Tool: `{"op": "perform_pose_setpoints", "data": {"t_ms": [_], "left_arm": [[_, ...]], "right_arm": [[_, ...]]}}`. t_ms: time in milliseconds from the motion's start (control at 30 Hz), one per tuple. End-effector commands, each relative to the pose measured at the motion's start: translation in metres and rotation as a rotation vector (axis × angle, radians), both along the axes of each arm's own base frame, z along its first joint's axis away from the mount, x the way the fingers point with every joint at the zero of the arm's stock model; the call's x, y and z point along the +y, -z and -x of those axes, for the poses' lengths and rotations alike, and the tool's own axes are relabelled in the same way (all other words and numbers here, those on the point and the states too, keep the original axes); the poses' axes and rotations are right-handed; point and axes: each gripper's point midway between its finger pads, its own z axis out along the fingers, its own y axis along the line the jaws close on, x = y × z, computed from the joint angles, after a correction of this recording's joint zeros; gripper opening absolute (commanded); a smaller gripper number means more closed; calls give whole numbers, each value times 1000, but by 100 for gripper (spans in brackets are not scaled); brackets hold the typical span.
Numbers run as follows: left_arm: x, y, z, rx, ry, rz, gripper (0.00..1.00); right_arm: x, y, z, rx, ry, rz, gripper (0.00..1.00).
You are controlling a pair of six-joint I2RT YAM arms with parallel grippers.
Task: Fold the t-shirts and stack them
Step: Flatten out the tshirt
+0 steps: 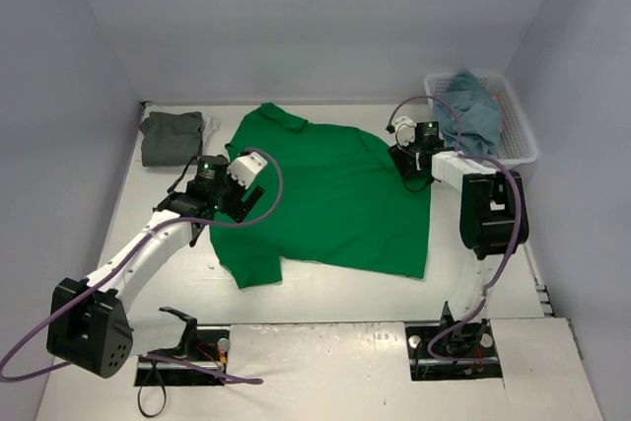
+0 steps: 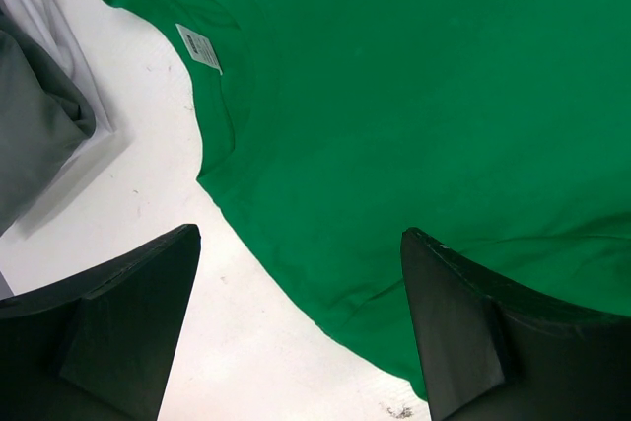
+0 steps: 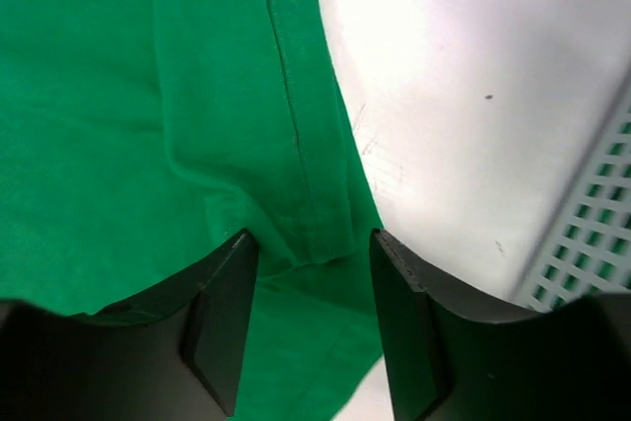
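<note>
Over green t-shirt [image 1: 335, 194]: left tool [image 2: 301, 234] wide open, empty; right tool [image 3: 314, 236] half-open astride bottom hem corner.

Noted a plain bright green t-shirt [image 1: 335, 194], same green on hems and collar, with a small white neck label [image 2: 200, 46] bearing dark print. Saw a plain dark olive-grey t-shirt [image 1: 170, 135], a plain white t-shirt [image 2: 39, 7] and a dusty light blue t-shirt [image 1: 471, 110]. Found a white basket [image 1: 518, 140] patterned with slats, a white table [image 1: 325, 293] flecked with faint dark scuffs, purple cables [image 1: 274, 189], a black left gripper [image 2: 301, 332] and a black right gripper [image 3: 314, 322].
</note>
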Motion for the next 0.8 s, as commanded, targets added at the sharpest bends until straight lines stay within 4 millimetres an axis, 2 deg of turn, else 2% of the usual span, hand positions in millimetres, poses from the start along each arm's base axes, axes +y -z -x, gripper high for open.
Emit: {"op": "perform_pose_setpoints", "data": {"t_ms": [0, 167, 200, 300, 500, 767], "left_arm": [[-6, -20, -9, -64, 0, 37, 77], [-5, -20, -8, -65, -4, 32, 77], [-4, -21, -8, -67, -6, 31, 77], [-3, -20, -8, -69, -10, 29, 77], [-3, -10, -2, -39, -12, 35, 77], [-11, 4, 2, 17, 18, 51, 77]], "right_arm": [[3, -10, -22, -53, -32, -28, 45], [5, 2, -27, -34, -52, -49, 22], [5, 2, -28, -37, -51, -49, 11], [3, 6, -30, -35, -43, -48, 1], [-2, -6, -32, -70, -30, -24, 0], [-15, -40, -47, -128, -19, 23, 0]]}}
